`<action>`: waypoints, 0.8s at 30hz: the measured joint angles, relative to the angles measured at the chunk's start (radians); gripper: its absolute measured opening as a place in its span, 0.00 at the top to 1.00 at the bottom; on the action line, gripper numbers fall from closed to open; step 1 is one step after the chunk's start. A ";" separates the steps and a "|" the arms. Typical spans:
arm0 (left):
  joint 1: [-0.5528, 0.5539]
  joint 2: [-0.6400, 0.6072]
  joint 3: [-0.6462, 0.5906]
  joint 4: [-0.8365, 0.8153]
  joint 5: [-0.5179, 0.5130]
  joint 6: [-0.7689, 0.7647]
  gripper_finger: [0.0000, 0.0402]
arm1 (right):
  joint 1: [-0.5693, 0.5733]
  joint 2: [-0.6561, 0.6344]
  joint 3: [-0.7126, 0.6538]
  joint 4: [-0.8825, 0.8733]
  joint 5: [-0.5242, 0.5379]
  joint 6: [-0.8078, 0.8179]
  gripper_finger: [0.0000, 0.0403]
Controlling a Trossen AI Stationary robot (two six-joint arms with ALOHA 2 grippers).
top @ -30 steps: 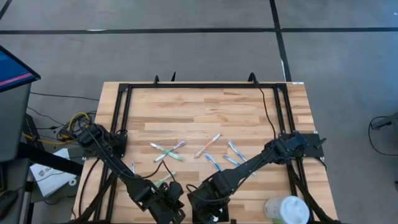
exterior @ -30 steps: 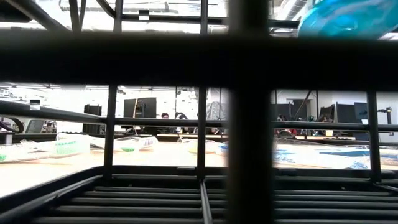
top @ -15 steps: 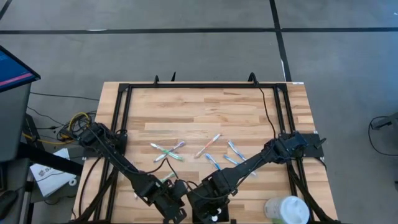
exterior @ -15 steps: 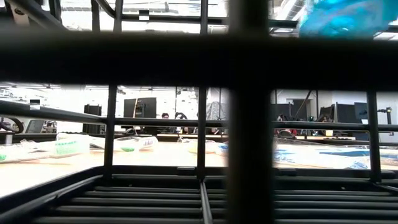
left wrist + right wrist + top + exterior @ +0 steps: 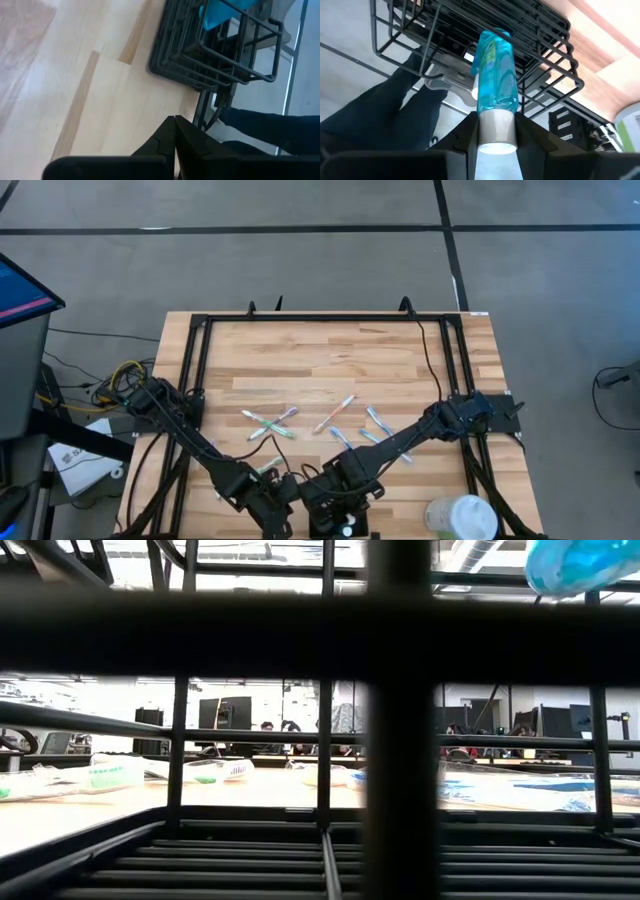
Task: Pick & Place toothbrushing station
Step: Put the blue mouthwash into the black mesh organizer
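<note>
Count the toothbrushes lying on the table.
8 toothbrushes: two crossed left of centre, one at centre, three right of it, two by the left arm; arms may hide more.

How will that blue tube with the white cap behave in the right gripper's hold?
Held by its white cap only, the blue tube may swing in the right gripper. Its glossy, creased body looks soft and light, so it probably flexes against the black wire basket.

Bright and even from above, with only soft shadows on the wooden table (image 5: 330, 370). Low down, fuzzy black bars (image 5: 400, 740) up close against a glaring white room behind. Blurry dark fingers (image 5: 175, 150) and washed-out pale wood near the wrists.
</note>
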 joint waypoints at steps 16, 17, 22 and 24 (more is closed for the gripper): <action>0.000 0.000 0.000 0.002 -0.029 0.005 1.00 | -0.015 0.021 -0.007 0.071 -0.024 0.095 0.77; 0.000 0.000 0.000 0.002 -0.029 0.005 1.00 | -0.014 0.028 -0.011 0.066 -0.027 0.095 0.77; 0.000 0.000 0.000 0.002 -0.034 0.005 1.00 | -0.007 0.069 -0.011 0.122 -0.034 0.098 0.77; 0.000 0.000 0.000 0.001 -0.038 0.006 1.00 | -0.006 0.069 -0.010 0.147 -0.030 0.099 0.77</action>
